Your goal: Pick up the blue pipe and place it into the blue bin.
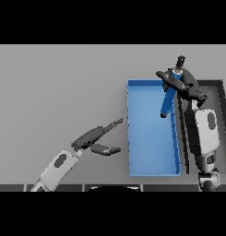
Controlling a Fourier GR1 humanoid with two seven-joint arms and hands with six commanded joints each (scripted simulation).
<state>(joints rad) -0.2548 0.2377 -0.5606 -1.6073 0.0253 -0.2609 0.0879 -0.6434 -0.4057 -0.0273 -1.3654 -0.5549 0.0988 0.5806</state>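
The blue pipe (pixel 169 101) hangs tilted over the far right part of the blue bin (pixel 151 163), its lower end above the bin's floor. My right hand (pixel 183 84) is shut on the pipe's upper end, just beyond the bin's far right corner. The blue bin is a long open tray lying right of the table's middle, with nothing else seen in it. My left hand (pixel 95 138) rests open over the table left of the bin, fingers stretched toward it, holding nothing.
A dark bin (pixel 220 99) with black walls stands right of the blue bin, partly hidden by my right arm (pixel 203 133). Bare grey table (pixel 54 92) spreads to the left and far side.
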